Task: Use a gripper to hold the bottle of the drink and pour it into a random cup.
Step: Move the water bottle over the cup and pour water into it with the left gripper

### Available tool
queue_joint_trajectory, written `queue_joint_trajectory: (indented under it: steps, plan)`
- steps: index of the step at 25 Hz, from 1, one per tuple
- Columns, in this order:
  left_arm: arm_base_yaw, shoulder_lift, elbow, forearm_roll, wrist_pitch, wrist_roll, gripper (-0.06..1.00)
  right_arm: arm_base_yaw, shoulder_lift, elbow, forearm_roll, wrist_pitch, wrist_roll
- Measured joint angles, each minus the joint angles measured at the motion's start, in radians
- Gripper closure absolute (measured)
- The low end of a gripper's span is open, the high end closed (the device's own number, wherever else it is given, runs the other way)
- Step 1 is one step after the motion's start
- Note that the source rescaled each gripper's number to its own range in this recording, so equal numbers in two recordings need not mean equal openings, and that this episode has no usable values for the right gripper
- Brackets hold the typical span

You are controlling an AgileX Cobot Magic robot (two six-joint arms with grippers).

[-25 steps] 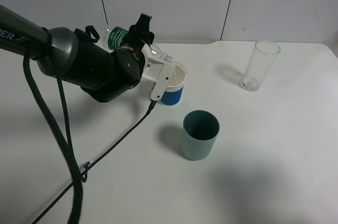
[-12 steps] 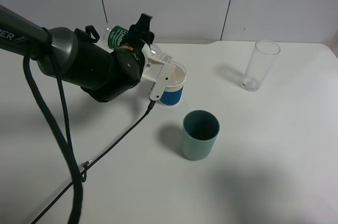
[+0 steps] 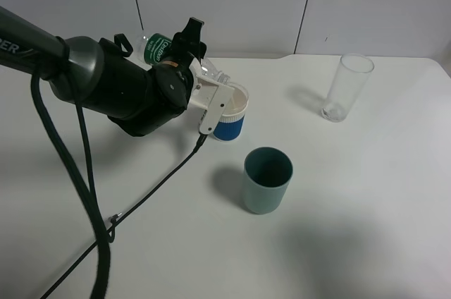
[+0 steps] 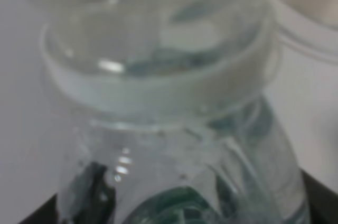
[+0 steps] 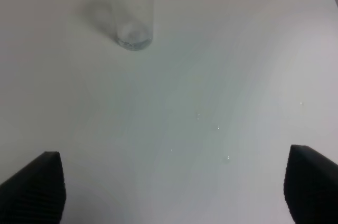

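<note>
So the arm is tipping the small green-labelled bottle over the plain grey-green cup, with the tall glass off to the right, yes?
Not quite. The exterior high view shows the bottle tipped with its neck at the rim of the white cup with the blue band, not the grey-green cup, which stands apart, nearer the camera. The tall glass is off to the right.

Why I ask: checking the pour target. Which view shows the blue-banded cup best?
Exterior high: the cup shows rim and blue band, partly behind the left claw. Left wrist catches only a blurred rim edge; right wrist shows none of it.
</note>
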Motion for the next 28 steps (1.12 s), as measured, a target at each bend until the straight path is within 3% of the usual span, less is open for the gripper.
queue_joint_trajectory:
  steps: [28]
  plan:
    - [0.000, 0.000, 0.000, 0.001, -0.006, 0.034, 0.93, 0.000, 0.000, 0.000, 0.000, 0.000, 0.000]
